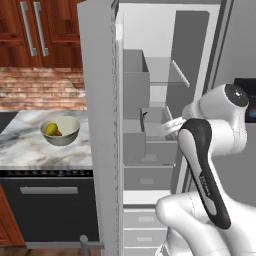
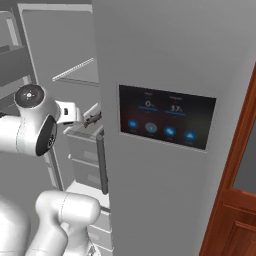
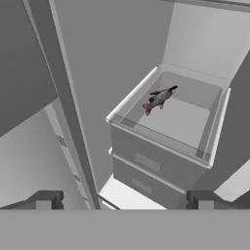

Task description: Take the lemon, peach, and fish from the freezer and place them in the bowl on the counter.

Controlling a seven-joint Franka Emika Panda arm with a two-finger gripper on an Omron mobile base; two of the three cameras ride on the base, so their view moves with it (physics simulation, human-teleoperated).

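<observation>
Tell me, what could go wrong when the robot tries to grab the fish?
The fish is slim and lies flat in the open drawer, so the open gripper might slide off it or push it away.

The arm reaches in past the freezer door and its bins, so it could bump them.

The bowl already holds fruit, so a dropped fish might bounce out.

Even, flat rendered light (soft, slightly blurry).

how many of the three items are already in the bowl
2: the lemon and the peach sit together in the bowl on the counter. The fish lies in the open drawer inside the freezer.
</observation>
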